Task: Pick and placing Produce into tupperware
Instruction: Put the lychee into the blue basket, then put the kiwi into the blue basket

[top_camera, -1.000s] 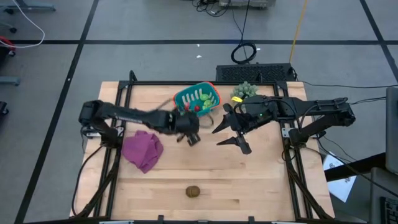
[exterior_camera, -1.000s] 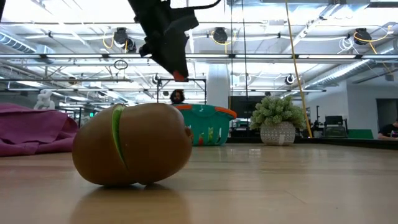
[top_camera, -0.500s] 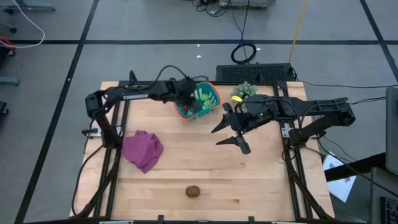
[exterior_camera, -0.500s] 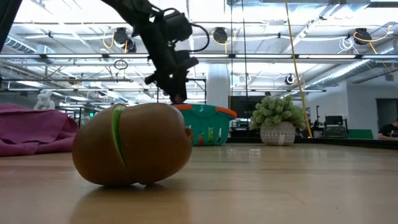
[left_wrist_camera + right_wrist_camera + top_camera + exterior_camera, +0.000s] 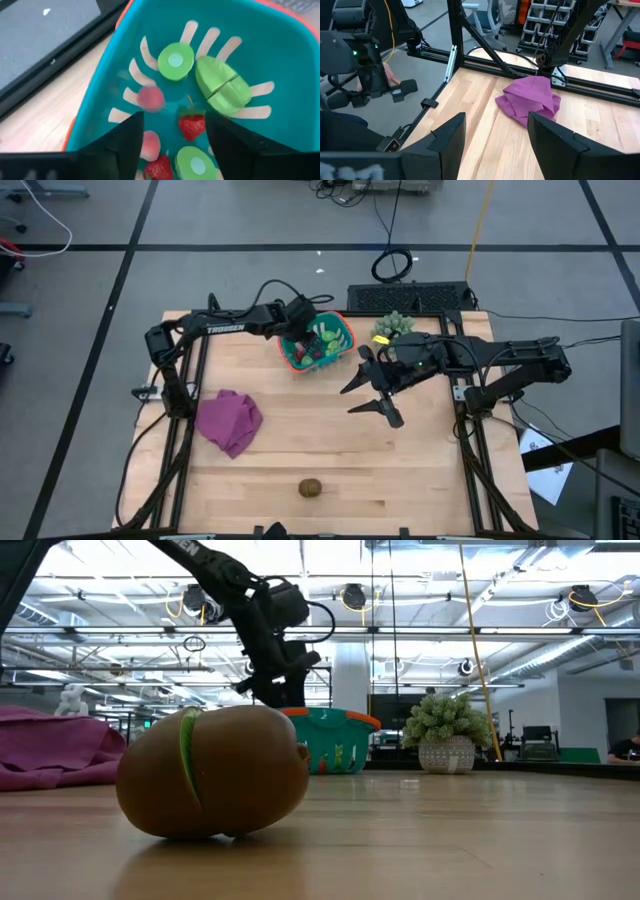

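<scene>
Risk lies at the tupperware (image 5: 322,343), at twelve o'clock on the table: left gripper (image 5: 172,132) hangs over it, jaws parted and empty, a red piece (image 5: 150,97) falling inside. Bounce-out is possible. Brown oval (image 5: 311,488) waits at six. Right gripper (image 5: 372,394) idles open

High view: overhead, looking straight down on the whole wooden surface (image 5: 330,450) and the floor beyond its far edge. Low view: at surface height by the near edge, very close to the brown oval (image 5: 212,772), facing level across to the teal basket (image 5: 335,745) near the far edge; both views share these two things. Left wrist view: close above the basket (image 5: 150,35), looking down into it past two dark fingers (image 5: 127,142). Right wrist view: looks across the surface toward the purple cloth (image 5: 532,100) and the left edge.
</scene>
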